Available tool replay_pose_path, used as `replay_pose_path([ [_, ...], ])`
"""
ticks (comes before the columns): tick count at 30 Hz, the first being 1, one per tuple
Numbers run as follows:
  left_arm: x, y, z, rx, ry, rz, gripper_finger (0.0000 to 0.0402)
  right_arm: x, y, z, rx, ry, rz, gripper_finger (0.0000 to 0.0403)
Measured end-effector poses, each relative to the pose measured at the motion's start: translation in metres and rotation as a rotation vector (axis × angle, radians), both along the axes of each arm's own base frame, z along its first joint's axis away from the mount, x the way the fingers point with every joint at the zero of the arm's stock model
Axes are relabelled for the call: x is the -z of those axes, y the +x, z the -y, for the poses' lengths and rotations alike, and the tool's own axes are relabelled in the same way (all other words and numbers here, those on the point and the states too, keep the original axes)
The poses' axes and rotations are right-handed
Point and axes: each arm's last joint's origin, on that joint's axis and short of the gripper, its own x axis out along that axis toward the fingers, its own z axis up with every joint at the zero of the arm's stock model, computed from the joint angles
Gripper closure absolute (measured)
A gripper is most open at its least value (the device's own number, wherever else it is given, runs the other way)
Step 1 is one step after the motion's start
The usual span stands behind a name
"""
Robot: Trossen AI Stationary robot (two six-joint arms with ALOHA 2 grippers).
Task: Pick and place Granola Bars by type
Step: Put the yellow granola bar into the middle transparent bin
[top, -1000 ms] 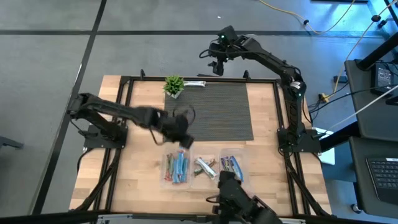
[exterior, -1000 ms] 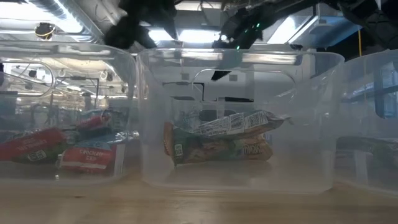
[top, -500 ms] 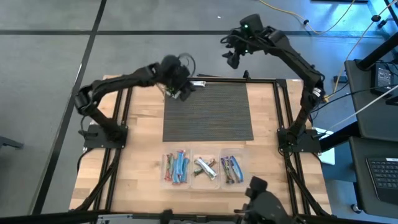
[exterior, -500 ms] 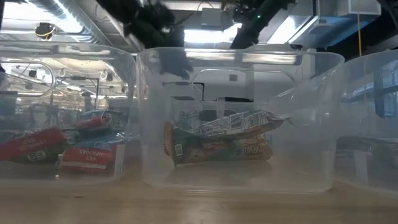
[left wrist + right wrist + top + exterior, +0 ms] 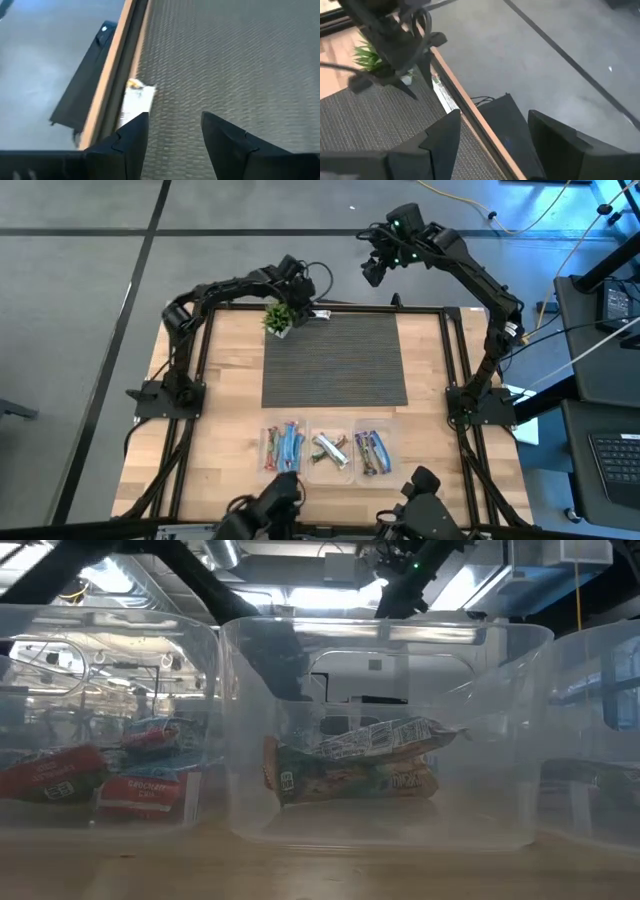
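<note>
Most Granola Bars [image 5: 322, 449] already lie sorted in my three clear bins [image 5: 348, 470], and one silver-white bar [image 5: 136, 103] remains at the mat's [image 5: 335, 360] far edge, my left gripper [image 5: 172, 131] spread empty above it, my right gripper [image 5: 492, 131] open beyond the table.

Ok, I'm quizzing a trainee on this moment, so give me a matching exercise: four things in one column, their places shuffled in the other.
1. left gripper
2. right gripper
3. loose silver-white bar
4. middle bin

a. beyond the table's far edge, over the floor
b. lying at the mat's far edge
c. at the table's near edge
d. over the mat, close by the bar

Pairs: 1-d, 2-a, 3-b, 4-c
</note>
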Motion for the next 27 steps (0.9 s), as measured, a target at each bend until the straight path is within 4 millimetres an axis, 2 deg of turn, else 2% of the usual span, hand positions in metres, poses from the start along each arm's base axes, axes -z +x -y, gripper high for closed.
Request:
replay_pose_path([
  [6,0.020,0.010,-0.014,0.031,0.037,-0.058,0.0228,0.003,0.001,-0.005,0.084,-0.001,-0.062,0.0169],
  [15,0.047,0.015,-0.019,0.050,0.073,-0.131,0.0228,0.004,0.009,-0.014,0.098,0.008,-0.060,0.0169],
  [21,0.047,0.022,-0.017,-0.003,0.164,-0.181,0.0230,0.004,0.012,-0.018,0.088,0.011,-0.056,0.0169],
  [27,0.047,0.022,-0.015,-0.038,0.139,-0.193,0.0230,0.004,0.013,-0.020,0.086,0.013,-0.055,0.0169],
])
